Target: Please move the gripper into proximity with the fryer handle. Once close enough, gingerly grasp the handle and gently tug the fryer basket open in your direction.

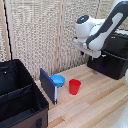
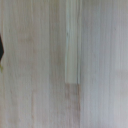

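Observation:
The black air fryer stands at the exterior view's right, and its basket (image 1: 111, 68) is the lower section, which looks closed. A small dark stub (image 1: 92, 62) seen against the fryer's face toward the exterior view's left is one of my gripper's fingers. It is blurred. My gripper's body is a white block on the white arm and hangs just above and beside that stub. Its fingers are too blurred to read. The wrist view shows only pale wood planks (image 2: 72, 55) and a dark sliver (image 2: 1, 50) at one edge, with no fingers.
A red cup (image 1: 74, 86), a blue bowl (image 1: 58, 80) and an upright dark blue panel (image 1: 48, 85) stand mid-table. A large black case with compartments (image 1: 20, 97) fills the exterior view's left. A slatted wall (image 1: 40, 35) is behind.

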Controlling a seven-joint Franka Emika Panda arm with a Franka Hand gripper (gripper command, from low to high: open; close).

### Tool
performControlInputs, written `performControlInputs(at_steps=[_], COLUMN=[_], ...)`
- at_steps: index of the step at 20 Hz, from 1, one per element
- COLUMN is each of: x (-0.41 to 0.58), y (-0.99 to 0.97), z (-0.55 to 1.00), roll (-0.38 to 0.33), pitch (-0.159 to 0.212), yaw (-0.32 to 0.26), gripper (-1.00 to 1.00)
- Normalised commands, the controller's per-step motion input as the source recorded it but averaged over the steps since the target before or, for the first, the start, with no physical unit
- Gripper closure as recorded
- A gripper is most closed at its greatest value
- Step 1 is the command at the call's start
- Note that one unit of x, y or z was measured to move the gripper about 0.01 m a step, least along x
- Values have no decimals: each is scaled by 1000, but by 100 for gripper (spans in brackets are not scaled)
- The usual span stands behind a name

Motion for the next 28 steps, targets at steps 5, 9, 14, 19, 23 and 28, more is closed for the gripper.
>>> performControlInputs(at_steps=[5, 9, 14, 19, 23, 28], x=[-105, -144, -76, 47, 64, 96], y=[-745, -676, -561, -474, -270, -26], z=[-109, -179, -199, -202, -101, -25], roll=[-29, -42, -49, -43, -79, -30], pitch=[-145, -39, 19, 86, 175, 120], yaw=[93, 77, 72, 109, 69, -59], gripper=[-100, -100, -100, -100, -100, 100])
